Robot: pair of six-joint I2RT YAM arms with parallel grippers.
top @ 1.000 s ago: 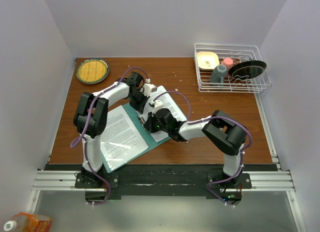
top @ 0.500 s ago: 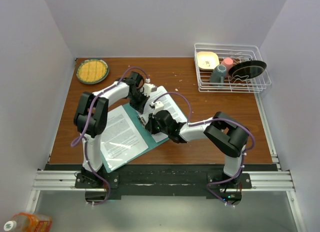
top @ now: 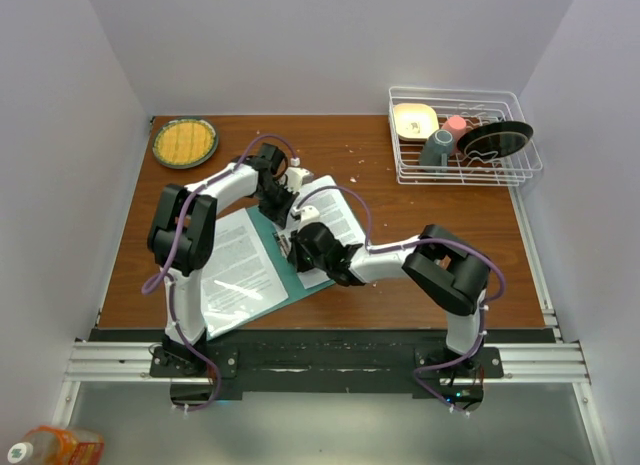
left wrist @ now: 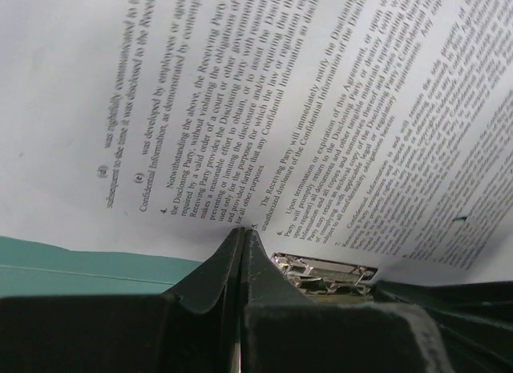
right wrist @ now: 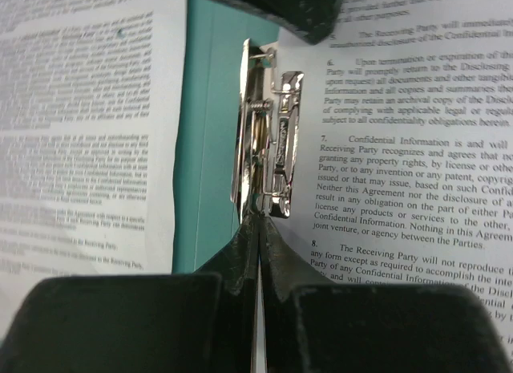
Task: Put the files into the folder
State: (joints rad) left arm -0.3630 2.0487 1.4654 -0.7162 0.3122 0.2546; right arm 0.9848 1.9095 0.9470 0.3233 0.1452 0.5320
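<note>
The teal folder [top: 300,275] lies open on the table, with printed files on both halves: one sheet on the left [top: 240,270] and one on the right [top: 340,213]. A metal clip [right wrist: 268,140] runs along the folder's spine [right wrist: 210,132]. My right gripper [right wrist: 258,216] is shut, its tips touching the near end of the clip. My left gripper [left wrist: 243,230] is also shut, its tips pressed on the edge of the right sheet [left wrist: 321,108] beside the clip [left wrist: 325,270]. Seen from above, both grippers meet over the spine, the left [top: 285,200] behind the right [top: 298,240].
A white wire dish rack [top: 465,135] with a plate, bowl and cups stands at the back right. A round green-rimmed dish [top: 184,142] sits at the back left. Small crumbs dot the brown table [top: 430,205] behind the folder.
My right arm has shifted a little to the left, bringing its gripper closer along the spine to the clip. The left arm stays as it was, and the papers have shifted a little with the folder.
</note>
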